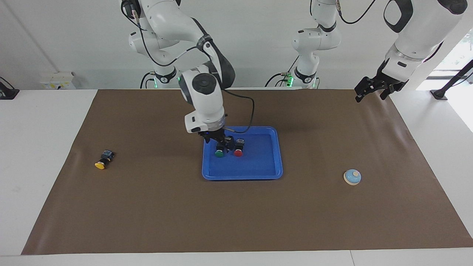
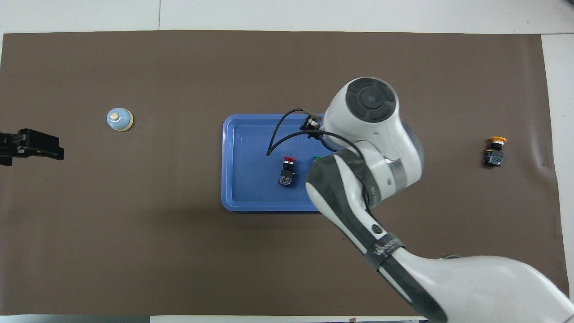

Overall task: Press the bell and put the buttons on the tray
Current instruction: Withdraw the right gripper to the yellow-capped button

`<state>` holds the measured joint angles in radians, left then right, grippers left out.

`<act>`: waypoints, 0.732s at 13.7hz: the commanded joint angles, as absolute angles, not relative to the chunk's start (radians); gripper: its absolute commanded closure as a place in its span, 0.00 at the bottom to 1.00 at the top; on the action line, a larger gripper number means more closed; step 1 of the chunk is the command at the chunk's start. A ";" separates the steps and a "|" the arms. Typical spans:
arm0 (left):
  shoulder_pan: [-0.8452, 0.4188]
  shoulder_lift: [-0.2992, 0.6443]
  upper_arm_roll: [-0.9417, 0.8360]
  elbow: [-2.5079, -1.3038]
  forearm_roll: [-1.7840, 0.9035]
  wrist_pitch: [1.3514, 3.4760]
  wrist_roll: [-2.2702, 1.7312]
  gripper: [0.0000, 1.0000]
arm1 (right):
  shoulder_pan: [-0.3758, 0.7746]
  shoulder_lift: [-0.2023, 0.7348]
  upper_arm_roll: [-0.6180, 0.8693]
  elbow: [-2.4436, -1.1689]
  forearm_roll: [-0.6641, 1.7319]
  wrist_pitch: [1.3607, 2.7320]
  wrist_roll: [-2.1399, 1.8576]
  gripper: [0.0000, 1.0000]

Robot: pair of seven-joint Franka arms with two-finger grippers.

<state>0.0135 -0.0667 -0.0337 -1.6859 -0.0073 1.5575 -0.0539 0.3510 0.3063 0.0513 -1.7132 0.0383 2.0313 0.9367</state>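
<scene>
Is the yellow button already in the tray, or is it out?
Out. The yellow button lies on the brown mat toward the right arm's end of the table, apart from the tray, which holds only the red and green ones.
</scene>
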 commanded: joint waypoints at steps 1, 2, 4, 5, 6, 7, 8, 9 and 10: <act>0.015 -0.069 -0.032 -1.678 -0.021 1.542 -0.063 0.00 | 0.191 0.235 0.058 -1.741 0.031 1.948 0.705 0.00; 0.015 -0.069 -0.032 -1.678 -0.021 1.542 -0.063 0.00 | 0.126 0.229 0.057 -1.741 0.003 1.930 0.613 0.00; 0.015 -0.069 -0.032 -1.678 -0.021 1.542 -0.063 0.00 | 0.017 0.227 0.057 -1.761 -0.032 1.937 0.424 0.00; 0.015 -0.069 -0.032 -1.678 -0.021 1.542 -0.063 0.00 | -0.035 0.215 0.057 -1.800 -0.040 1.957 0.349 0.00; 0.015 -0.069 -0.032 -1.680 -0.021 1.542 -0.063 0.00 | -0.091 0.201 0.057 -1.848 -0.052 2.007 0.289 0.00; 0.015 -0.069 -0.032 -1.678 -0.021 1.542 -0.063 0.00 | -0.138 0.189 0.057 -1.894 -0.070 2.057 0.240 0.00; 0.015 -0.069 -0.032 -1.678 -0.021 1.542 -0.063 0.00 | -0.173 0.183 0.057 -1.934 -0.095 2.109 0.201 0.00; 0.015 -0.069 -0.032 -1.678 -0.021 1.542 -0.063 0.00 | -0.208 0.176 0.057 -1.972 -0.115 2.168 0.174 0.00; 0.015 -0.069 -0.032 -1.678 -0.021 1.542 -0.063 0.00 | -0.241 0.173 0.057 -2.003 -0.120 2.213 0.154 0.00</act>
<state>0.0135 -0.0667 -0.0337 -1.6859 -0.0073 1.5575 -0.0539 -0.1870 0.2282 0.0414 -1.8941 -0.0893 2.1221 0.1985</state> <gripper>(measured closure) 0.000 0.000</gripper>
